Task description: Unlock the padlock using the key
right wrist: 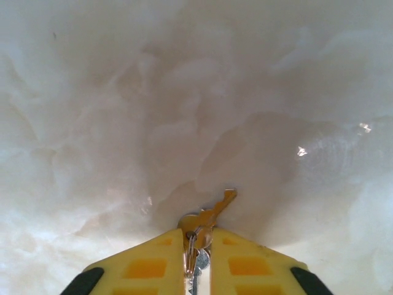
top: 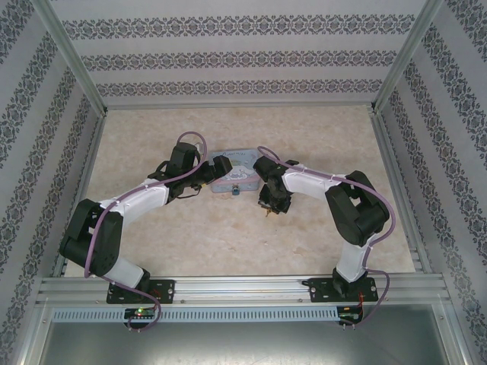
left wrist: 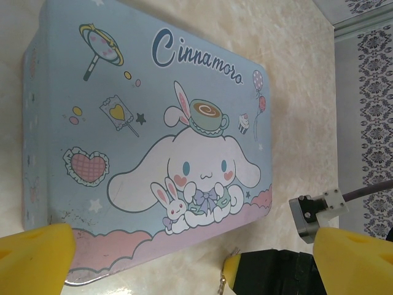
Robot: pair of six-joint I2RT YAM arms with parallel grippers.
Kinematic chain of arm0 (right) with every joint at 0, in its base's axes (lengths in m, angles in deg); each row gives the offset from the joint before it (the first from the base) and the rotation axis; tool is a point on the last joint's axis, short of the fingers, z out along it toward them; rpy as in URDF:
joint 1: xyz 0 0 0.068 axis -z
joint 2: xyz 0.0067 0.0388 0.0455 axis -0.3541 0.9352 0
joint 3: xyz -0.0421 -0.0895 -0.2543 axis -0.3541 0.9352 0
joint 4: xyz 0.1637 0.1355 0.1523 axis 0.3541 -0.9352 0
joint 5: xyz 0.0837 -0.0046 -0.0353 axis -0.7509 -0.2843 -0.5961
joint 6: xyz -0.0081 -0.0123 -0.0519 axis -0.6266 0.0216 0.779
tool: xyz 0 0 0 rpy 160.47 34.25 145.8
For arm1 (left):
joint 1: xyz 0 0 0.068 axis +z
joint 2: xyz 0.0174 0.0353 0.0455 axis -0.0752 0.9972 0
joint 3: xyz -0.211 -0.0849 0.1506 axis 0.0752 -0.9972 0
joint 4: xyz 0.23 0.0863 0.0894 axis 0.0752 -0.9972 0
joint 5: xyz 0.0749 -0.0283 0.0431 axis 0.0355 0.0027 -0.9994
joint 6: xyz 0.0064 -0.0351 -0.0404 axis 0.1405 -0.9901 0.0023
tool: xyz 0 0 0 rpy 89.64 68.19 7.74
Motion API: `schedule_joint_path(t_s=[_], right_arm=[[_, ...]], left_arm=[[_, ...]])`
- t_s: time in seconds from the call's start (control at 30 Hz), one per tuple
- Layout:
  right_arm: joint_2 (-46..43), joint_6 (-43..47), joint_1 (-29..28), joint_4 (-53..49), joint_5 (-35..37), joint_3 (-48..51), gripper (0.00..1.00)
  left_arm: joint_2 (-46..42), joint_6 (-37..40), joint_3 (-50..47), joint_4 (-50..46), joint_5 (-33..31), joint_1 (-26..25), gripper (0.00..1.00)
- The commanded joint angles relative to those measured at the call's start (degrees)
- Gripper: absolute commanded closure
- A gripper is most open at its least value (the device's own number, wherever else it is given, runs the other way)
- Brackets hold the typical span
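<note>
The right gripper (right wrist: 198,238) is closing its yellow jaws on the small brass-coloured metal key (right wrist: 213,211) near the pale marbled tabletop (right wrist: 184,92), while the left gripper (left wrist: 196,261), spread wide and holding nothing, sits beside the light-blue cartoon-printed rectangular tin (left wrist: 153,123).

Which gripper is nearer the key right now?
Right. The right gripper is closing on the key, at its head. The left gripper is open at the cartoon tin, away to the key's left.
</note>
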Motion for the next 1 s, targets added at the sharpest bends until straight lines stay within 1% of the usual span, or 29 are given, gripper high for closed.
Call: schedule_joint_path(t_s=[0.0, 0.17, 0.4, 0.57, 0.7, 0.87, 0.97], right_arm=[[0.8, 1.7, -0.2, 2.1, 0.2, 1.2, 0.9], [-0.4, 4.1, -0.1, 3.8, -0.5, 2.8, 1.0], [-4.0, 9.8, 0.0, 6.8, -0.6, 5.4, 1.0], [-10.2, 13.9, 0.1, 9.1, -0.5, 7.8, 1.0], [-14.2, 14.4, 0.1, 9.3, -0.1, 9.0, 1.0], [-16.6, 14.3, 0.2, 10.6, -0.8, 10.6, 1.0], [-18.2, 14.3, 0.4, 11.2, -1.9, 10.7, 1.0]], left_arm=[[-0.1, -0.4, -0.1, 0.4, 0.6, -0.5, 0.0], [-0.5, -0.2, 0.0, -0.6, 0.3, -0.5, 0.0], [-1.4, -0.7, -0.3, -1.4, 0.2, -0.4, 0.0], [-2.9, -1.0, -0.1, -2.4, -0.1, -0.4, 0.0], [-3.7, -1.2, 0.0, -3.3, -0.3, -0.5, 0.0], [-4.5, -1.8, -0.2, -3.7, -0.2, -0.5, 0.0], [-5.2, -3.1, -1.0, -2.4, 1.0, -0.5, 0.0]])
